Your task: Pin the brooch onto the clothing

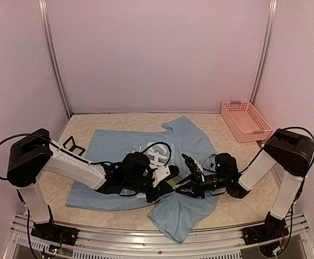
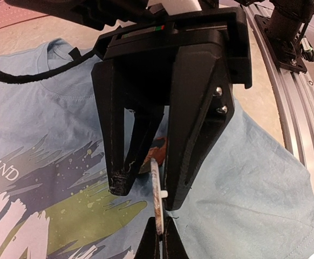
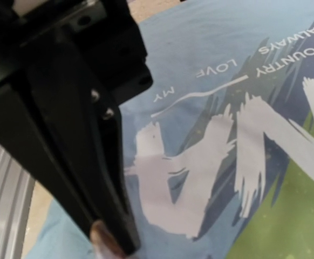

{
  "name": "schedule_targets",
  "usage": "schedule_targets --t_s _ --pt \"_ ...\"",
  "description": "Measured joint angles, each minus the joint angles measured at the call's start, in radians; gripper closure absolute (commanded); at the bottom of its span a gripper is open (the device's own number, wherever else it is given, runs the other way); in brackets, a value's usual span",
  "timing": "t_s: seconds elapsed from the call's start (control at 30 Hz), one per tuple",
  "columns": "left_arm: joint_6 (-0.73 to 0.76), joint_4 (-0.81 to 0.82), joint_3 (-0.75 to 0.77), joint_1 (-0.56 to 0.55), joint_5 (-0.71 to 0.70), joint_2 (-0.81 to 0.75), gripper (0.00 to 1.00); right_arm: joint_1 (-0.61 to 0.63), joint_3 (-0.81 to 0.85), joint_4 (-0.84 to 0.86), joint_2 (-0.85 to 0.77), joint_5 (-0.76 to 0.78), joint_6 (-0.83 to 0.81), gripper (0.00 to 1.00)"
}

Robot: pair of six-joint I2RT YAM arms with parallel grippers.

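Beige table (image 1: 125, 122) — blue T-shirt (image 1: 192, 141) spread flat, pink basket (image 1: 254, 134) at far-right corner.

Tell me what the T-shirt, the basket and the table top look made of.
T-shirt: soft knit fabric, probably cotton; matte, it wrinkles and folds, with stitched hems and a flat print.
Basket: pink moulded plastic, going by the even lattice walls and smooth rim.
Table top: beige, speckled and matte; stone-look laminate or a mat, the pictures do not settle which.
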Motion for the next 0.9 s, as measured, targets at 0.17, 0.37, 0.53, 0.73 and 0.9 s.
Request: schedule_targets --t_s 0.17,0.37,0.53,0.73,0.9 --pt "0.0 -0.001 0.0 0.0 0.0 0.0 1.0 0.0 0.0 -0.002 0.0 -0.004 0.002 0.71" --pt "0.0 -0.002 0.0 0.0 -0.011 0.0 1.0 0.0 0.0 -0.001 -0.001 0.0 0.01 0.77" --pt "0.0 0.004 0.0 0.0 -0.022 0.0 1.0 0.0 -0.008 0.0 -0.016 0.027 0.024 0.73" --pt "0.0 0.011 0.0 0.0 -0.023 -0.001 1.0 0.0 -0.021 0.011 -0.029 0.045 0.025 0.72" --pt "0.0 0.012 0.0 0.0 -0.026 -0.002 1.0 0.0 -0.027 0.018 -0.032 0.047 0.024 0.67"
